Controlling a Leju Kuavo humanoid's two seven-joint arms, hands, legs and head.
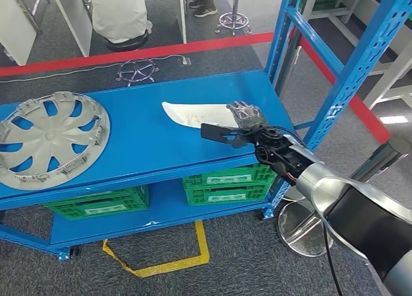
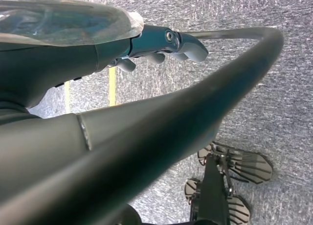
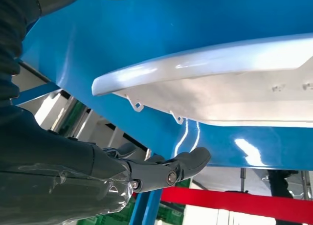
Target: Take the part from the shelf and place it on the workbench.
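A long white curved part lies flat on the top deck of the blue shelf, toward its right half. My right hand reaches in over the shelf's front right edge and hovers at the part's right end, its thumb stretched out along the near side. From the right wrist view the part rests on the blue deck, and the right hand has straight fingers, apart from the part, with nothing in them. My left hand hangs over the grey floor, fingers extended and empty.
A silver hubcap lies on the deck's left end. Green crates stand on the lower shelf. A blue upright rises just right of my arm. Beyond the red floor line stands a person. A stool base is under my arm.
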